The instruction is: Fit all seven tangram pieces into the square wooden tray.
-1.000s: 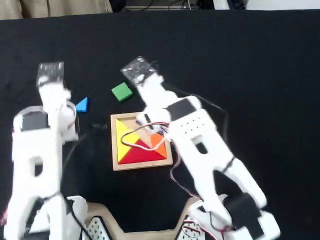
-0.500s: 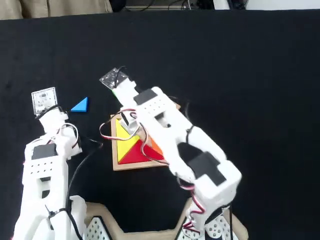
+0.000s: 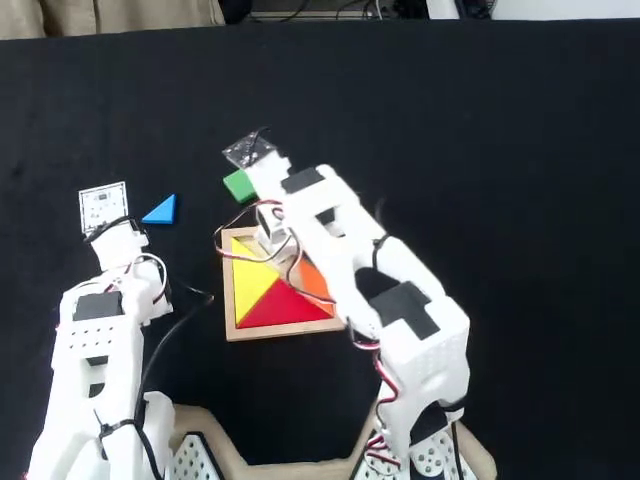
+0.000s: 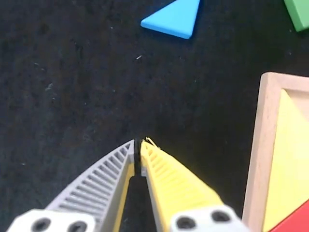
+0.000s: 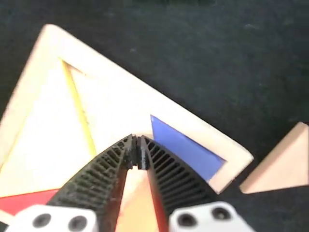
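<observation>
Right gripper [image 5: 139, 154] shifted over tray [image 3: 229, 290]; wrist cam adds blue piece [image 5: 186, 147], prob. seated

1. A matte black cloth tabletop [image 3: 520, 150] spans nearly the whole high view, evenly lit, with faint pale specks of lint on it.
2. Beige folded fabric [image 3: 120, 14] hangs beyond its far edge, toward the left.
3. Dark tangled cables [image 3: 330, 10] lie behind the middle of that edge.
4. A plain white surface [image 3: 570, 8] shows past the far right corner.
</observation>
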Robot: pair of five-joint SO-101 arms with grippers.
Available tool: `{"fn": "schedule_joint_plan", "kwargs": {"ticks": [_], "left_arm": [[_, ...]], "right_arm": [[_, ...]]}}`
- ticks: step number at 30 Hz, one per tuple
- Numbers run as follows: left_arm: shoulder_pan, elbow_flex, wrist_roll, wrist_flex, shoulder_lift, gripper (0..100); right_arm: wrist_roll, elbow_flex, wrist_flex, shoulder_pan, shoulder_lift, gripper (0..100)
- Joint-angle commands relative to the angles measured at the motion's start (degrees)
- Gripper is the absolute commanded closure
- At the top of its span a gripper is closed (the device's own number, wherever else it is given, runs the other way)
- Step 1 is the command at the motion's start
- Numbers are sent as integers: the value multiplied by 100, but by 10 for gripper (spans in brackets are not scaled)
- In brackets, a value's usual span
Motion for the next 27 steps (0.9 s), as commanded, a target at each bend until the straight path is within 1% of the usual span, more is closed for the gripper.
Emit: {"fn": "schedule_joint_plan", "kwargs": {"ticks": [1, 5, 12, 17, 23, 27], "left_arm": [[101, -4, 53, -70, -114, 969], [101, -13, 44, -70, -123, 968], [101, -4, 44, -79, -149, 968], [101, -4, 44, -79, -149, 968], [92, -4, 44, -79, -149, 969], [92, -4, 44, -79, -149, 970]], "right_arm": [[114, -356, -35, 404, -31, 987], [114, -295, 105, 440, -66, 987], [105, -277, 378, -88, -303, 987], [114, 13, 396, -70, -303, 987], [123, 154, 730, 62, -338, 988], [352, 198, 853, 62, -523, 988]]}}
